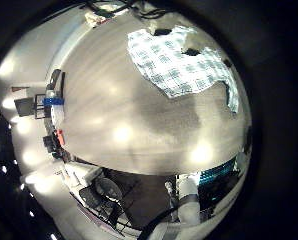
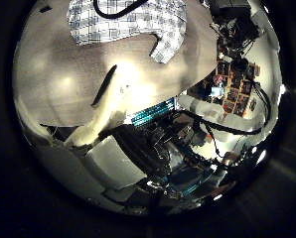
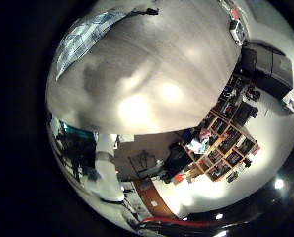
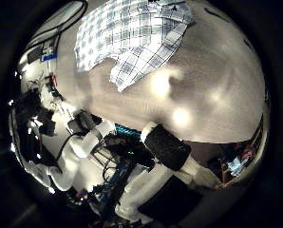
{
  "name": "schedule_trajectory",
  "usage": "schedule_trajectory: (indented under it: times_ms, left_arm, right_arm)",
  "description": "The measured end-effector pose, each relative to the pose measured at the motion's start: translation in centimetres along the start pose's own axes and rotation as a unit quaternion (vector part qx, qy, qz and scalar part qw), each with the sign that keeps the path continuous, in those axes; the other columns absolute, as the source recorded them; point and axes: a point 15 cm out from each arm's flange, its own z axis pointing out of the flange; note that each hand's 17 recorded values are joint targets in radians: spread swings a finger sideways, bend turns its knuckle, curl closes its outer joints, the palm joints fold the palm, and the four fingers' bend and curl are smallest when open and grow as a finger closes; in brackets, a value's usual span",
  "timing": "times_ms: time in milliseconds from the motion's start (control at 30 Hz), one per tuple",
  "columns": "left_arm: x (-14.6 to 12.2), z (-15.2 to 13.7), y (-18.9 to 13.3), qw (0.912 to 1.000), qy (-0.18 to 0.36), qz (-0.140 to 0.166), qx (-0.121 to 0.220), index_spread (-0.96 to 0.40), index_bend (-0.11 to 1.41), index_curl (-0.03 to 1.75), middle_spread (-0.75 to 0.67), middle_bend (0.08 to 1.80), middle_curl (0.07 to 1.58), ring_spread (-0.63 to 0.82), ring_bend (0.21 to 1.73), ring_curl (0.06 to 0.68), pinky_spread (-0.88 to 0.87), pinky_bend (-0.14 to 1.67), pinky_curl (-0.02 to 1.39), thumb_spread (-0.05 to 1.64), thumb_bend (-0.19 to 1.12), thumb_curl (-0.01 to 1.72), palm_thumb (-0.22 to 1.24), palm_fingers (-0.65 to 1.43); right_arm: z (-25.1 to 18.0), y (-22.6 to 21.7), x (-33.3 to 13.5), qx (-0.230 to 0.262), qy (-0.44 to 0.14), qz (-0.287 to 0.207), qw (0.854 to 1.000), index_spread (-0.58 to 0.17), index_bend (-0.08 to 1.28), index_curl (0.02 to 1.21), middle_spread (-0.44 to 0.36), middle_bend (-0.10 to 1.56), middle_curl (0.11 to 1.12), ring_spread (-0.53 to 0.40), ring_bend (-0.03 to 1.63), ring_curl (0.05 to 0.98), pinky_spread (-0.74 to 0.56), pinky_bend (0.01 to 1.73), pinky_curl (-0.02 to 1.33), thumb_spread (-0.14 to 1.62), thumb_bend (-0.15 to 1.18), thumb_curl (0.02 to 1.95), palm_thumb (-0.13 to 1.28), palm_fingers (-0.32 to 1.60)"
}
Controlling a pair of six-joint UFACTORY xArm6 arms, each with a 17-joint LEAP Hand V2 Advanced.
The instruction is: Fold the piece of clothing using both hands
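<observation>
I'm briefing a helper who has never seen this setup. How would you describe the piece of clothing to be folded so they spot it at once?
Start from the broad wooden tabletop that fills the palm views. Lying spread on it is a checked shirt of white cloth crossed with dark lines, one sleeve sticking out onto the bare wood. It is the only cloth and the only patterned thing on the table.

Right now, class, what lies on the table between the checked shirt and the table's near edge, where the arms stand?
Nothing: in the right thumb side palm view, bare wooden table runs from the checked shirt to the edge.
</observation>
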Motion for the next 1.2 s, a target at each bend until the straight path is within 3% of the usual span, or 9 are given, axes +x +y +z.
schedule_trajectory:
  times_ms: [267,533,833,1200]
  left_arm:
    - [-0.1,4.7,-4.0,0.9996,0.001,0.027,-0.007,-0.07,0.13,0.44,0.12,0.17,0.36,0.19,0.67,0.188,0.24,0.28,0.37,1.25,-0.02,0.33,0.43,0.21]
    - [-2.6,9.5,-6.8,0.9994,-0.023,0.023,0.012,-0.05,0.15,0.38,0.17,0.18,0.34,0.28,0.69,0.198,0.3,0.36,0.39,1.14,-0.03,0.33,0.37,0.1]
    - [-2.7,11.8,-8.6,0.9994,-0.021,0.015,-0.022,-0.06,0.18,0.36,0.14,0.21,0.35,0.28,0.68,0.199,0.31,0.35,0.38,1.06,-0.02,0.32,0.36,0.15]
    - [-3.1,13.3,-8.8,0.9933,-0.063,0.005,-0.096,-0.1,0.19,0.38,0.03,0.26,0.38,0.19,0.63,0.187,0.25,0.25,0.35,1.04,-0.02,0.33,0.41,0.27]
  right_arm:
    - [0.1,0.2,-0.2,-0.008,-0.008,0.005,1.0,-0.384,0.17,0.31,-0.042,0.2,0.36,0.054,0.49,0.231,0.4,0.59,0.19,1.3,-0.01,0.29,0.48,0.27]
    - [-0.6,0.0,-0.3,-0.001,-0.005,0.007,1.0,-0.383,0.17,0.31,-0.034,0.2,0.37,0.054,0.5,0.234,0.41,0.6,0.19,1.3,-0.01,0.29,0.49,0.28]
    - [-0.5,0.0,-0.2,-0.001,-0.006,0.004,1.0,-0.383,0.17,0.31,-0.033,0.2,0.37,0.054,0.5,0.233,0.41,0.6,0.19,1.3,-0.01,0.3,0.49,0.27]
    - [-0.3,0.0,0.1,-0.002,-0.006,0.0,1.0,-0.384,0.17,0.31,-0.039,0.2,0.37,0.054,0.5,0.232,0.41,0.59,0.19,1.3,-0.01,0.3,0.49,0.27]
